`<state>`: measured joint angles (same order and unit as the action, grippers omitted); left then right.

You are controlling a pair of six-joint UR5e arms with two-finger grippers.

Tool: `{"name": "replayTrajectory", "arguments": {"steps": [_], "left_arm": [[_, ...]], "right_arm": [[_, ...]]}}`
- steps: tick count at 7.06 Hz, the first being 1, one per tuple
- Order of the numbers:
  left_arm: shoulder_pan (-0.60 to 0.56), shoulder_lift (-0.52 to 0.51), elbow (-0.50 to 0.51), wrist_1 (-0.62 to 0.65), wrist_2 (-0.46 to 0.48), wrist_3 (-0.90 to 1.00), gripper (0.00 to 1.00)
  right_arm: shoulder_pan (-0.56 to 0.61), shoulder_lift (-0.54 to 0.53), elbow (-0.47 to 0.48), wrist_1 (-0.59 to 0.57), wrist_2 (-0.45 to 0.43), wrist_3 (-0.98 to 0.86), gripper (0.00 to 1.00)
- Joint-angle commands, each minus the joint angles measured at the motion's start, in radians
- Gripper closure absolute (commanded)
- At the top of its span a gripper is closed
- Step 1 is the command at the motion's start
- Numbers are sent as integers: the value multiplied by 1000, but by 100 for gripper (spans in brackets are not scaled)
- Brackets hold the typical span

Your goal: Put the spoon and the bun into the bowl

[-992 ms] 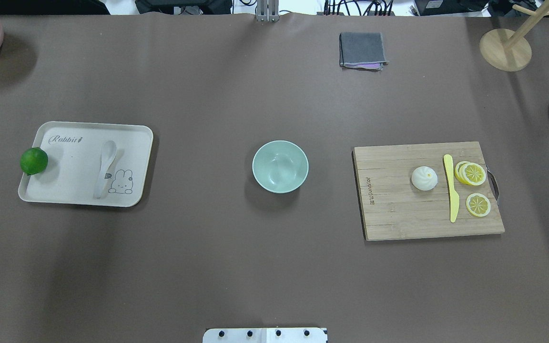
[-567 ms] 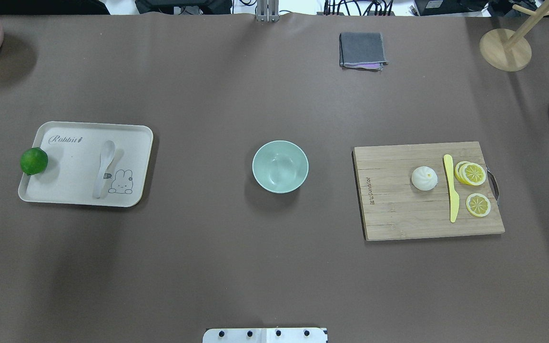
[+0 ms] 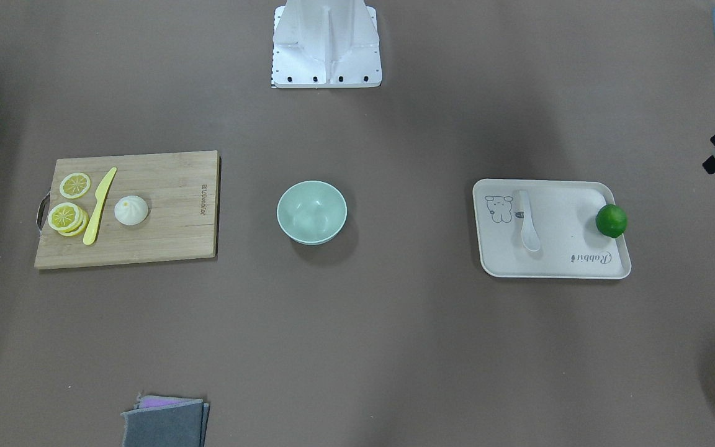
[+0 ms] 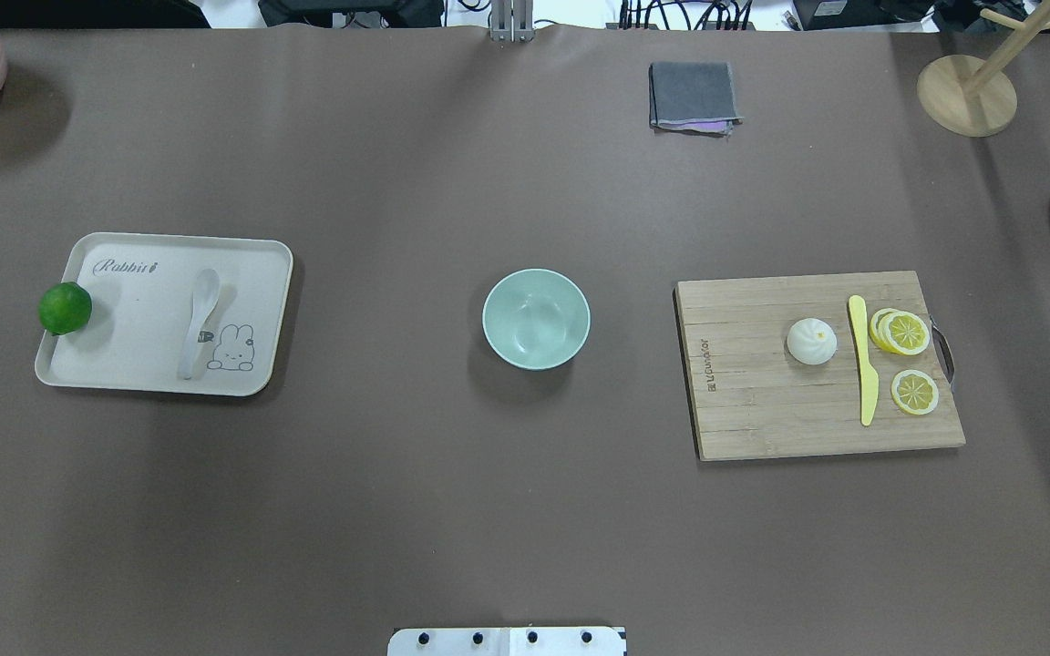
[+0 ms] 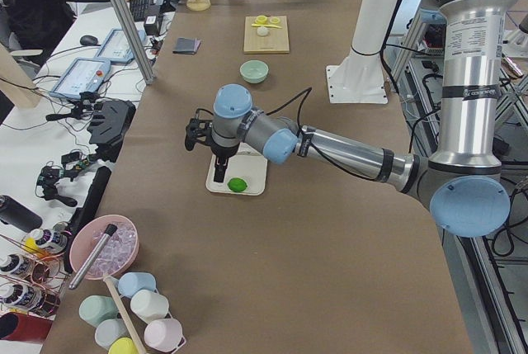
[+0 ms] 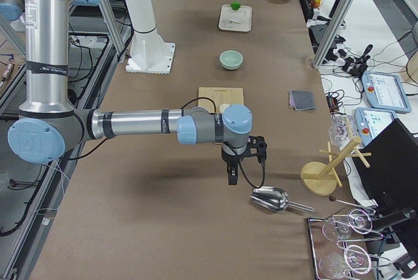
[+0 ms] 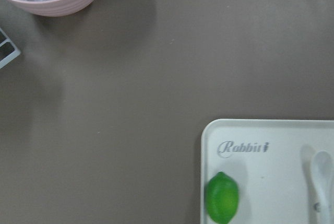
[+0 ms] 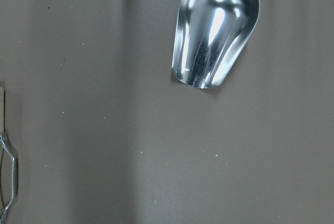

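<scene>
**Out Wide at Both Ends of the Counter**

Reaching out well above the counter with the left arm (image 5: 346, 152), wrist bent down, left end effector (image 5: 218, 177) over the lime (image 4: 65, 308) end of the tray (image 4: 124, 369). Likewise with the right arm (image 6: 130, 123), right end effector (image 6: 230, 177) beyond the cutting board (image 4: 762, 419), near a metal scoop (image 8: 214, 31). Broad bare counter (image 4: 525, 501) all round the bowl (image 4: 536, 319). Cannot tell how far open either end effector stands. On the tray, the spoon (image 4: 200, 319); on the board, just beside the yellow knife (image 4: 864, 360), the bun (image 4: 811, 341).

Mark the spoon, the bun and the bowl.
spoon (image 4: 198, 323), overhead view, middle of its handle.
bun (image 4: 811, 341), overhead view, its pleated top.
bowl (image 4: 536, 319), overhead view, its bare inside bottom.
</scene>
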<state>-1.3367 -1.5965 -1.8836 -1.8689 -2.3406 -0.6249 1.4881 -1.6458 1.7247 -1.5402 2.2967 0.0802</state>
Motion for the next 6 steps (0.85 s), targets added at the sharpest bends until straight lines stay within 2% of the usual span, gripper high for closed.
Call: {"name": "replayTrajectory", "arguments": {"steps": [1, 2, 3, 4, 5, 6], "left_arm": [[94, -132, -5, -1, -2, -374, 2], [166, -125, -32, -18, 74, -407, 2], [297, -126, -28, -74, 219, -415, 2], [395, -122, -34, -131, 377, -512, 2], [457, -108, -23, -134, 407, -489, 3], [508, -94, -22, -134, 497, -457, 10]], "right_arm": [[-8, 4, 0, 0, 0, 3, 0], [-9, 4, 0, -1, 0, 1, 0], [-14, 4, -2, -1, 0, 1, 0], [-17, 6, 0, 0, 0, 3, 0], [-17, 21, 0, 0, 0, 3, 0], [-23, 40, -13, -1, -5, 1, 0]]}}
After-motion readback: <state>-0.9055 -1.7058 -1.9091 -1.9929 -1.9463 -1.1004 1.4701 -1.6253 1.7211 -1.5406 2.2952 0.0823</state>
